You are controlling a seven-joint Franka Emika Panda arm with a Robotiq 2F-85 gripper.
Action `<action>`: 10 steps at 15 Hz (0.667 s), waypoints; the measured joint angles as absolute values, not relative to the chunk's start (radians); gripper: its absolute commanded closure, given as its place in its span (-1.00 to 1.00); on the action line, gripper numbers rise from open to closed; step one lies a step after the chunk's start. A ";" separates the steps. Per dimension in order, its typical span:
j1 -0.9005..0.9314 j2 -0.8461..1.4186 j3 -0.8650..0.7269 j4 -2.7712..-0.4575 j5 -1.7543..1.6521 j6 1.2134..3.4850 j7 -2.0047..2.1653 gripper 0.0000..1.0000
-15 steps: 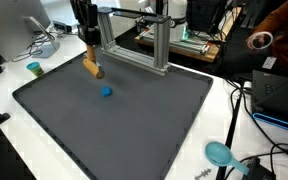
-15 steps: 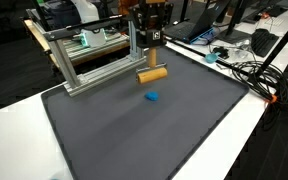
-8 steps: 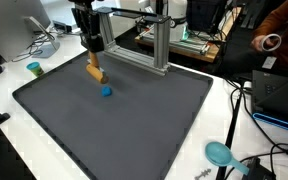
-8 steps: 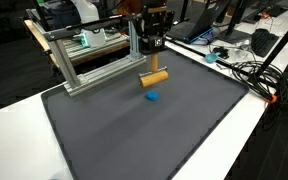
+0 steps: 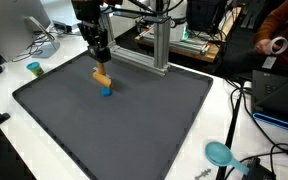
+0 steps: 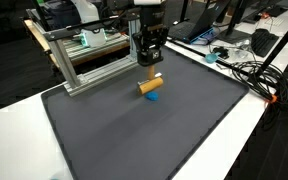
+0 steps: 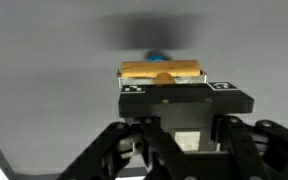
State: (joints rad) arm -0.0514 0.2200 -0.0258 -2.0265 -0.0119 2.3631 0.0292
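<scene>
The gripper [image 5: 101,67] hangs fingers-down over the far part of the dark mat [image 5: 134,130], clenched on the handle of a wooden cylinder [image 5: 102,78], which hangs below the jaws. In the wrist view the two jaws hold the handle, and the cylinder [image 7: 162,71] lies crosswise just beyond the fingertips. In an exterior view the cylinder [image 6: 151,86] lies roughly level just under the gripper [image 6: 150,69], one pale end face turned toward three o'clock. A small blue piece [image 5: 107,91] rests on the mat right at the cylinder's five o'clock in both exterior views [image 6: 154,97], and at its twelve o'clock in the wrist view [image 7: 159,55], where it is partly hidden behind the cylinder. Whether the cylinder touches the blue piece or sits just above it cannot be told. An aluminium frame [image 5: 160,45] stands at the mat's far edge, at about two o'clock from the gripper in that view, near but apart from it. A teal cup [image 5: 34,69] stands off the mat at nine o'clock, well apart from the gripper.
</scene>
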 measured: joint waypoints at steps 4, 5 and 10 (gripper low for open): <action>-0.046 0.248 -0.023 -2.029 -0.020 2.366 -0.042 0.55; -0.045 0.254 -0.022 -2.029 -0.027 2.366 -0.055 0.55; -0.034 0.281 -0.021 -2.025 -0.079 2.371 -0.089 0.05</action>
State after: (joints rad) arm -0.0342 0.2809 -0.0213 -2.0246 -0.0787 2.3708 -0.0889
